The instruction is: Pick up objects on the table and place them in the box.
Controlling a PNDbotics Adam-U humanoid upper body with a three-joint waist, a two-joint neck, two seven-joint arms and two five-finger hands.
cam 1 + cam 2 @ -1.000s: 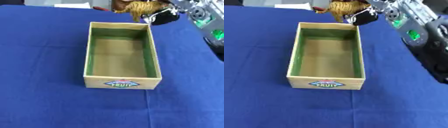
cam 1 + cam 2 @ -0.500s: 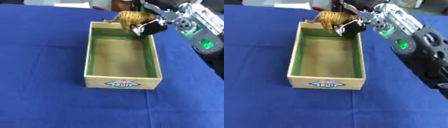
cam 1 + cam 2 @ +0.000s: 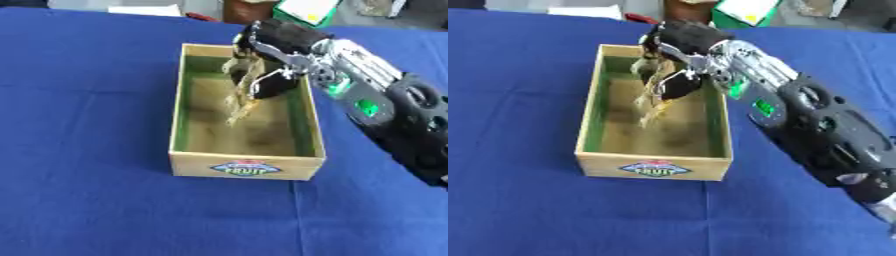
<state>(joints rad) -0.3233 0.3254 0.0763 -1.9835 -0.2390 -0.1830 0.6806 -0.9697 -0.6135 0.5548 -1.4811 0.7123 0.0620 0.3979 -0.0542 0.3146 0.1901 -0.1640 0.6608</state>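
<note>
Black hand: the right hand point(image 3: 278, 60) reaches in from the upper right over the far end of the box point(image 3: 247, 170), fingers curled down round the top of a tan striped toy point(image 3: 241, 92).
Left hand: shows in neither view.
Toy, place: it hangs inside the box's walls, over the far half of the floor; its low end is near the floor, but whether it touches cannot be told through the blur.
Toy, long axis: nearly upright, leaning a little, the upper end in the hand toward the far wall and the lower end toward the middle of the box.
Toy, facing: too blurred to tell which end is the head.
Step in hand: letting the toy go into the box, by my reading.
Doing it well: lower until the low end meets the floor, then spread the fingers so it tips toward the near end, where the floor is bare.
Watch for: the hand sits close to the right wall, so lift straight up to clear the rim.
Box: long axis runs away from the robot, label end nearest, on the blue cloth point(image 3: 79, 200).
</note>
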